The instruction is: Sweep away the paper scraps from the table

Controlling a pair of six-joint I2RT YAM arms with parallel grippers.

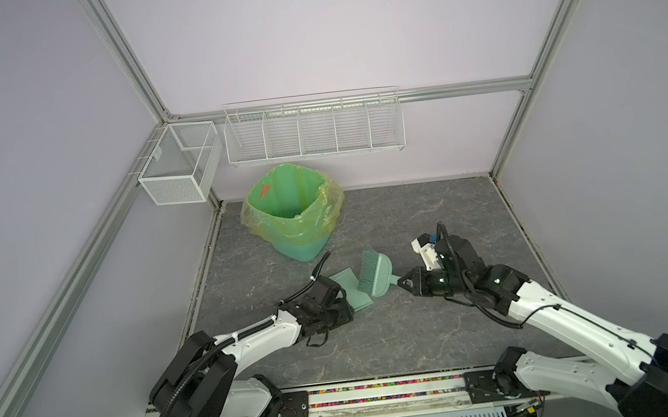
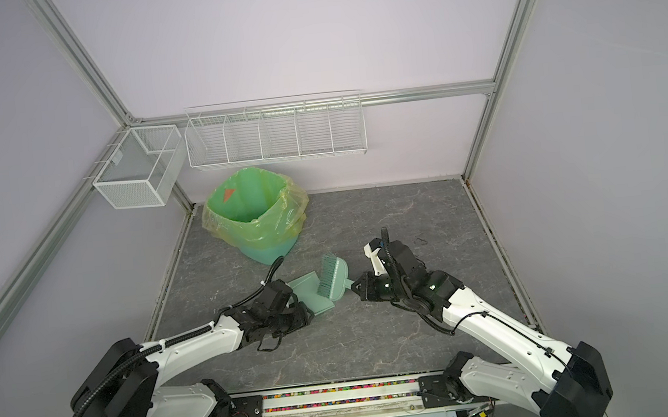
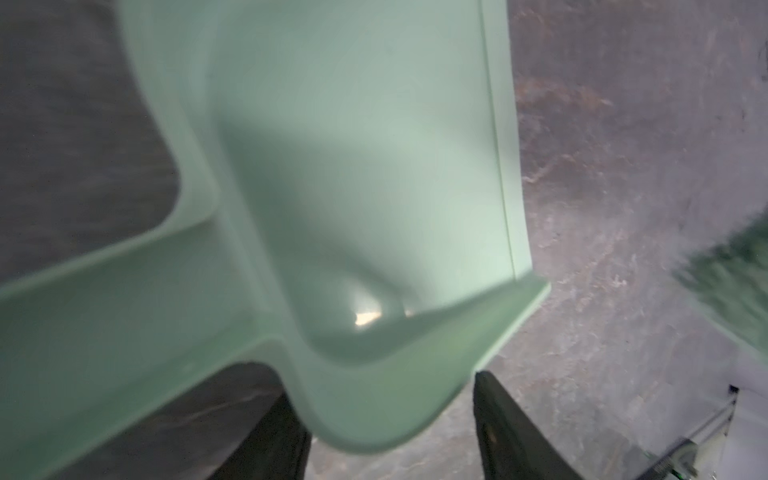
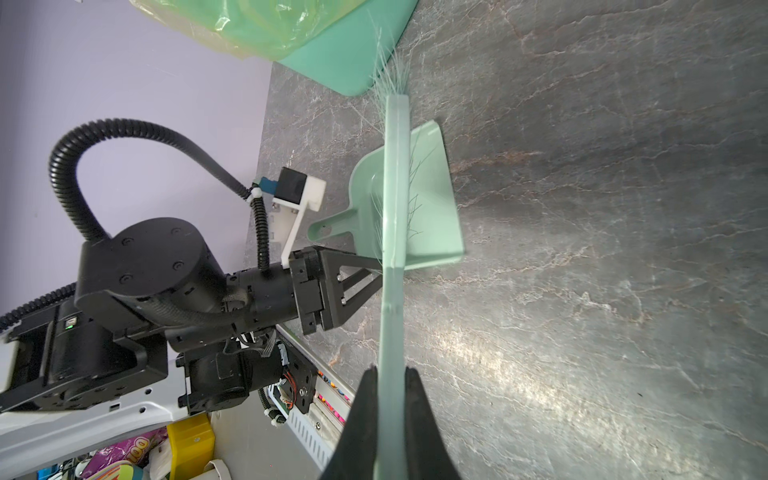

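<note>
Where lilac walls (image 1: 307,32) meet, veined grey table (image 1: 419,335)

Dark grey marble-patterned table (image 1: 408,219) (image 2: 366,214): flat slab, pale veins throughout, aluminium framing along edges. Far left part: teal plastic waste bin (image 1: 299,251) lined with yellow-green film bag, standing upright on surface. Just in front of bin, about mid-table: pale green plastic dustpan (image 1: 346,284), held in left gripper; bin and dustpan near, not touching. Toward right, in a top view: small dark squiggle (image 2: 421,239) on bare surface, too small to identify.
</note>
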